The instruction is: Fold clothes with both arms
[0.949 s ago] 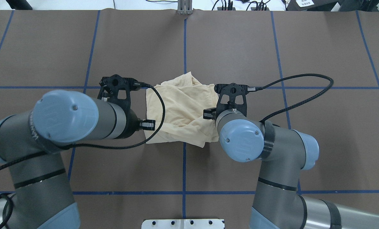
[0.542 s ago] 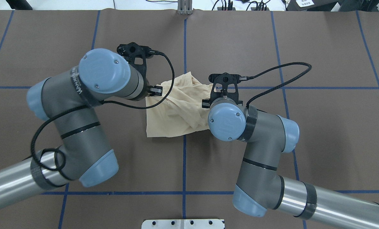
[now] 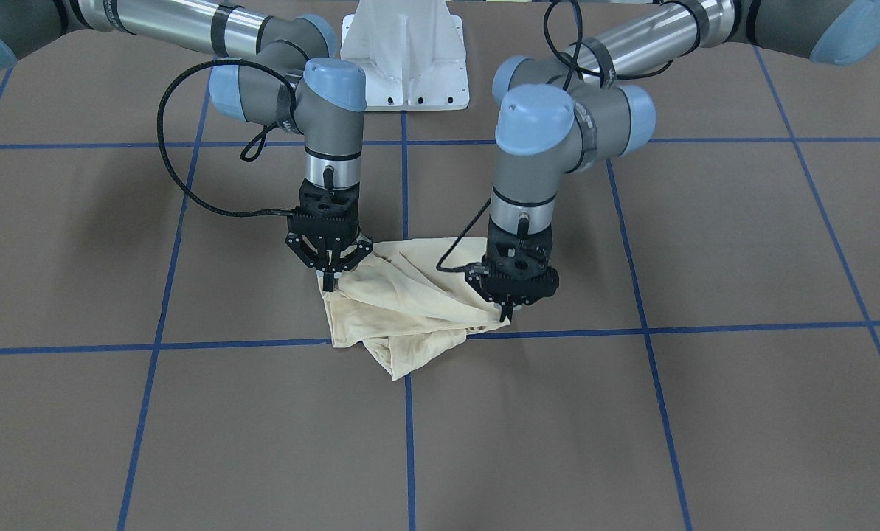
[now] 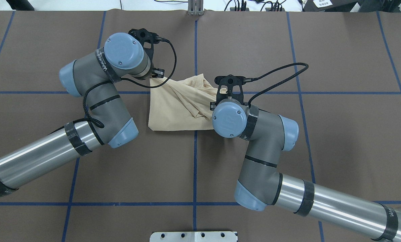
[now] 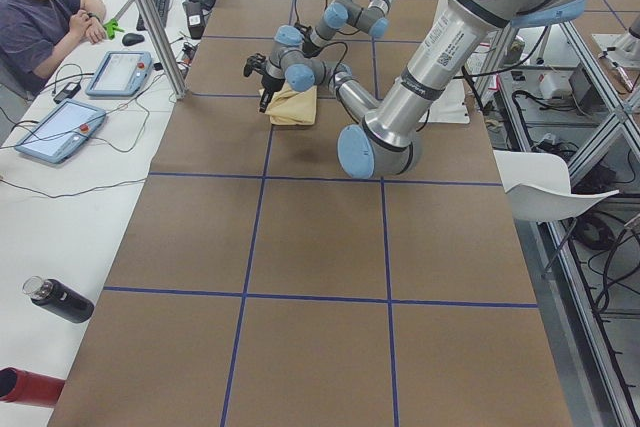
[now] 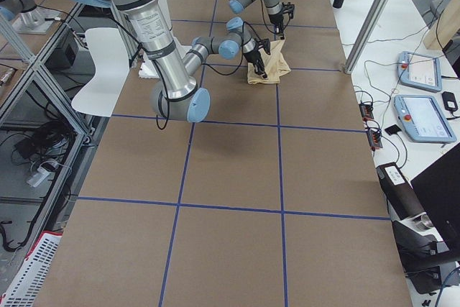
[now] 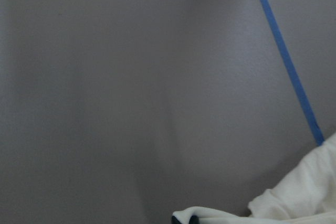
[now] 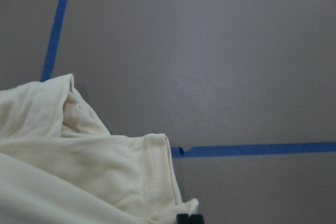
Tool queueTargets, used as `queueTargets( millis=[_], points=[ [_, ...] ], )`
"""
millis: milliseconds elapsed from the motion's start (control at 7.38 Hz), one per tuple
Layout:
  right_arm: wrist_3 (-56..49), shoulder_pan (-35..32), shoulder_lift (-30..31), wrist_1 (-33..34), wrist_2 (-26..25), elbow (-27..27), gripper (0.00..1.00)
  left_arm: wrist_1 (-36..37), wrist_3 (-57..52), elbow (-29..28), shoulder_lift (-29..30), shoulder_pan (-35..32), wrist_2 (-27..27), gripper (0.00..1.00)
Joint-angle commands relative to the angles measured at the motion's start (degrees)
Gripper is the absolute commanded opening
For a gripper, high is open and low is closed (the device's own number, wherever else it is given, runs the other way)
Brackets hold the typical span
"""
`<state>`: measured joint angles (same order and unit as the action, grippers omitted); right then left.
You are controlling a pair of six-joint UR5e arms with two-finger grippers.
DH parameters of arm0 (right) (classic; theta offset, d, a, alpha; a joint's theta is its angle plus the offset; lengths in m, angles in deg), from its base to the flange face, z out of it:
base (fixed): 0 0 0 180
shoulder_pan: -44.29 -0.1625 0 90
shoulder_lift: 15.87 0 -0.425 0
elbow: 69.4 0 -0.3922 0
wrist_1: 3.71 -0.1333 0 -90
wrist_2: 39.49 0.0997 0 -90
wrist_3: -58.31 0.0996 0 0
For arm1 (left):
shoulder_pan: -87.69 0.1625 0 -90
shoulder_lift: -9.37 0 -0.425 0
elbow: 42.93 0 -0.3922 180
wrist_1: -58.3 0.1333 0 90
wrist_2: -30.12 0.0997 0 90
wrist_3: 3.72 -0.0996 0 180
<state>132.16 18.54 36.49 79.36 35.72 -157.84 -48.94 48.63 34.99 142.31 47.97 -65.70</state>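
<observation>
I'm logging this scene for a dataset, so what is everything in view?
T-shirt: one, pale cream-yellow, crumpled at table centre.
table: one, brown with blue tape grid.
pedestal base: one, white, at the robot's table edge.
teach pendants: two, grey, side bench.
bottle: one, black, side bench.
person: one, dark top, seated at bench.
left arm, right arm: silver-grey, light-blue caps.
left tool, right tool: black, each shut on a T-shirt edge.

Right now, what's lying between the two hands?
The cream shirt, bunched and creased, spans the whole stretch from the left hand to the right hand; the front-facing view shows it best.
</observation>
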Motion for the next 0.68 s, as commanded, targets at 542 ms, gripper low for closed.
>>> queueTargets(
  millis=[542],
  points=[
    [4.6, -2.1, -13.1, 8.7, 15.9, 1.9, 1.00, -12.9, -22.5, 7.3, -14.6, -9.6, -11.8, 1.00]
  ],
)
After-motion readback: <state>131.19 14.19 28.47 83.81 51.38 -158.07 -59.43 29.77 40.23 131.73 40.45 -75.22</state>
